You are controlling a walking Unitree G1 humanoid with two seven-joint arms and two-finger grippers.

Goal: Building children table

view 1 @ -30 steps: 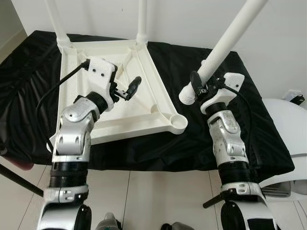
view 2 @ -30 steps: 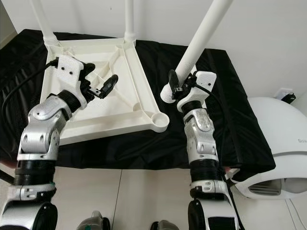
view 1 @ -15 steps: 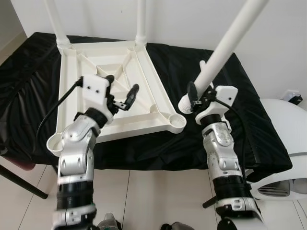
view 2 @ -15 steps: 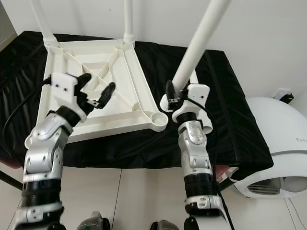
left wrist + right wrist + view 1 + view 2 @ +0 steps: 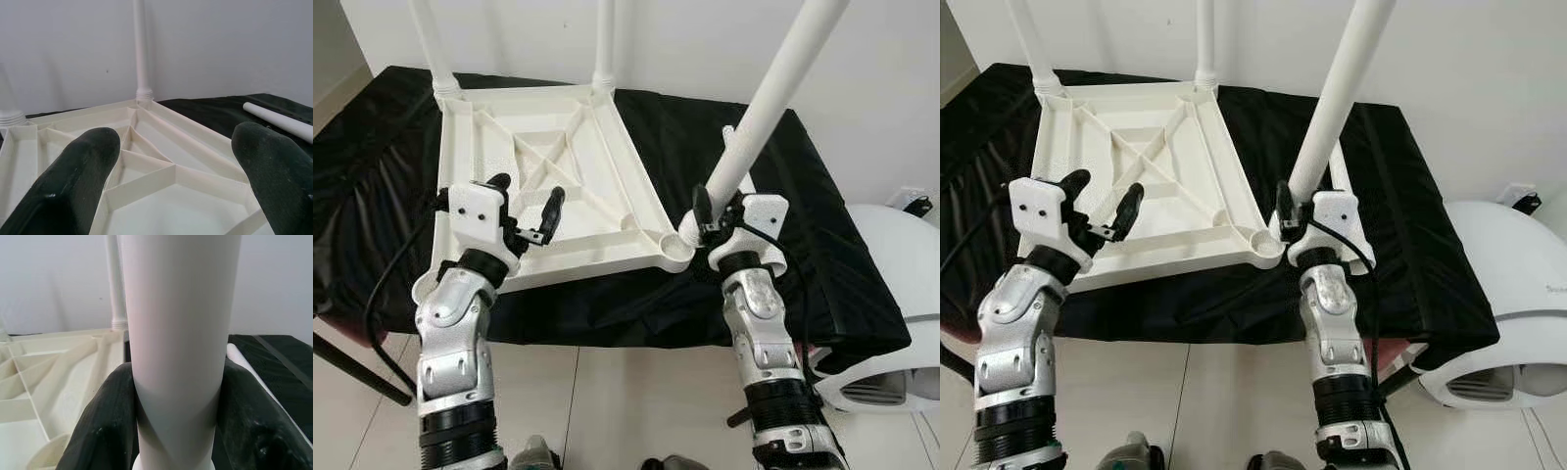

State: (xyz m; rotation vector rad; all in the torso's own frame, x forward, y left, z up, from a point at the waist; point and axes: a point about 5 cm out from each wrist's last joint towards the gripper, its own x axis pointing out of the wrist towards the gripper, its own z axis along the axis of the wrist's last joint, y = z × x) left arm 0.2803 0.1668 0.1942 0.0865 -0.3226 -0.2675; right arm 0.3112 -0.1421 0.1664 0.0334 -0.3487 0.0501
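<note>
A white tabletop (image 5: 558,186) lies upside down on a desk (image 5: 372,176) covered in black cloth, its ribbed underside facing up. Two legs (image 5: 604,44) already stand upright in its two far corners. The left gripper (image 5: 525,204) hovers over the near left part of the tabletop, fingers (image 5: 83,166) spread wide apart and holding nothing. At the near right corner sits an empty round socket (image 5: 674,247). Just beside it, the right gripper (image 5: 717,211) has its fingers (image 5: 105,423) clamped around the lower end of a third leg (image 5: 773,98), which tilts up and away to the right, its base close to the socket. A fourth leg (image 5: 279,120) lies flat on the cloth behind the right gripper. On the floor at far right stands a white rounded appliance (image 5: 896,294).
</note>
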